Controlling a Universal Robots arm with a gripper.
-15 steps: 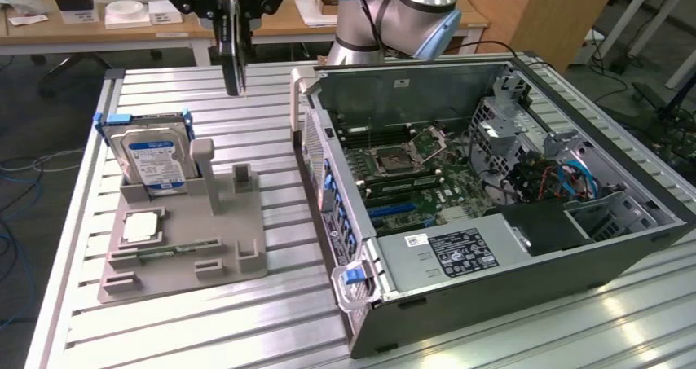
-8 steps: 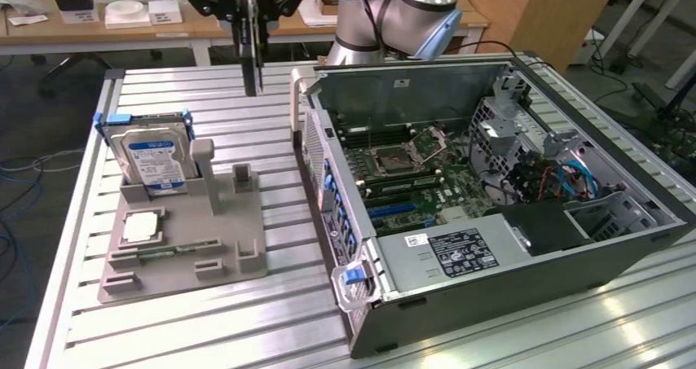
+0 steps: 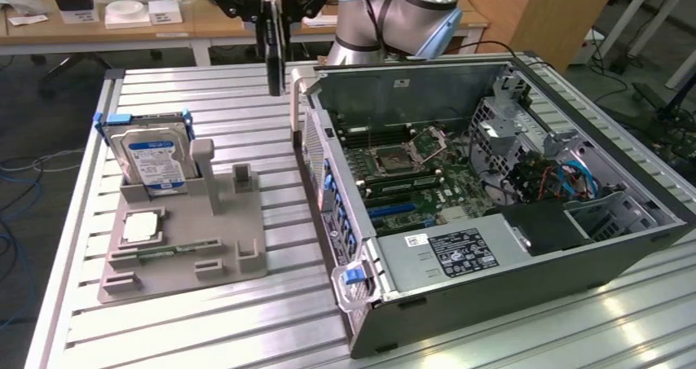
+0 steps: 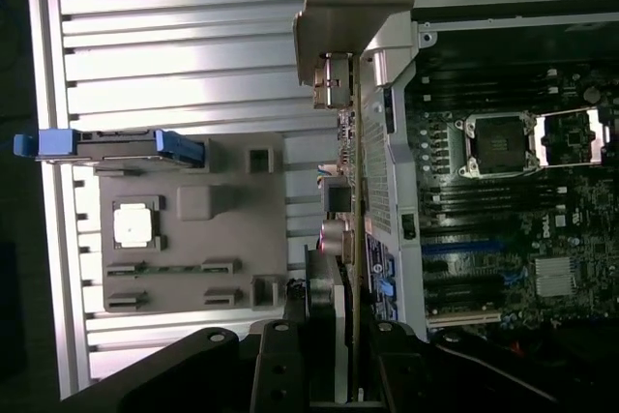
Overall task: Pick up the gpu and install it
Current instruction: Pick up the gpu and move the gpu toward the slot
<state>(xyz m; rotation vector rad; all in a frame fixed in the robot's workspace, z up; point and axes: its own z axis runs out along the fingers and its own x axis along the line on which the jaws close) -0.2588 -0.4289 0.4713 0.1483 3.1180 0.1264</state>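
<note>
Now gripper point(image 3: 270, 9) clamped on gpu point(image 3: 274, 63); card hangs upright over table point(image 3: 196, 92), near open computer case point(image 3: 405, 88), apart from gray holder point(image 3: 234, 230) with hard drive point(image 3: 152, 159).

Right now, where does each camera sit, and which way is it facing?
Exterior view: raised off the arm, looking down across the parts tray and open computer case; arm and claw show at the far side.
Wrist view: on the wrist, looking down past the claw, shut on the gpu, at the slatted table.
Both show the parts tray, the hard drive and the motherboard.
</note>
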